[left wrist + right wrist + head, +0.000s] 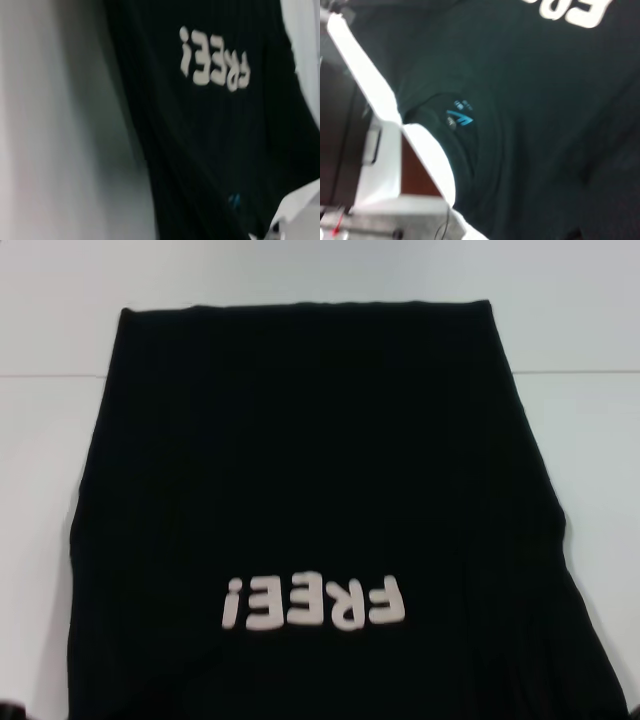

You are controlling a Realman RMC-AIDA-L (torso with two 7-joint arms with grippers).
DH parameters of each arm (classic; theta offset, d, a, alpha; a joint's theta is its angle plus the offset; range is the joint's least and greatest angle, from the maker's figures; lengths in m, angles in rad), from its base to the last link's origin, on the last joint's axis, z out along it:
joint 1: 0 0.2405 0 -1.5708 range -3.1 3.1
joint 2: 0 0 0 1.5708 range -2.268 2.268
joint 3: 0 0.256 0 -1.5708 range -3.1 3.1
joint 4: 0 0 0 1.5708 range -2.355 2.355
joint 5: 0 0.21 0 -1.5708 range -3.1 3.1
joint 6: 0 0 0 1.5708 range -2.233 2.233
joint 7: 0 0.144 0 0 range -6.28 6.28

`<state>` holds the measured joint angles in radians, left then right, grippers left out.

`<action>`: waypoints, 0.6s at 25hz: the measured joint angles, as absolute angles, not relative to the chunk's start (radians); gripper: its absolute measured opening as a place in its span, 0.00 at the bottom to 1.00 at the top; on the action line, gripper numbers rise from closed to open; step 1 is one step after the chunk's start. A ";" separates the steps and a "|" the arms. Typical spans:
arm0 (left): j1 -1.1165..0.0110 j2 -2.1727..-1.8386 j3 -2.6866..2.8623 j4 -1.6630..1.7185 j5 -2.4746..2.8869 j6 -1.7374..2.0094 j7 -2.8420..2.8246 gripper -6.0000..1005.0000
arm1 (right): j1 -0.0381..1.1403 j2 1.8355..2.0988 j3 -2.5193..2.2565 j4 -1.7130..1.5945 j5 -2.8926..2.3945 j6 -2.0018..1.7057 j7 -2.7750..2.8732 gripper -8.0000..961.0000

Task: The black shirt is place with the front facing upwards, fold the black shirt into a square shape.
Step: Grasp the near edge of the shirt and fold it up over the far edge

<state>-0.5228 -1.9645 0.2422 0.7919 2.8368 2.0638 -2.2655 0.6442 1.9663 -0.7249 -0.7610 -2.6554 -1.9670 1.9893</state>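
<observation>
The white counter [60,470] is carrying the black shirt [320,470], which is lying spread flat, front up, covering most of the middle. Its hem is lying at the far edge and its neck end is hanging over the near edge. The off-white "FREE!" lettering [314,604] is reading upside down in the head view. The small blue neck label [460,118] is showing inside the collar. Neither gripper is showing, so I cannot tell how either one's fingers are standing.

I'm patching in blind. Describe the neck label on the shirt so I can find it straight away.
Start from the white table, almost covered by the large black soft-cloth shirt. Find its off-white "FREE!" lettering, upside down in the head view, nearest the robot. The small blue neck label sits past the lettering inside the collar, the shirt's only blue mark.
</observation>
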 joint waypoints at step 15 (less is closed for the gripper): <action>-0.560 -1.943 0.129 0.748 2.671 2.011 -2.288 0.03 | 0.658 1.937 -0.501 -0.640 -2.547 -1.864 2.112 0.08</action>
<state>-0.5599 -1.9434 0.1286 0.7483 2.6708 2.0111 -2.2877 0.6582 1.9374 -0.5011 -0.6397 -2.5474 -1.8638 2.1121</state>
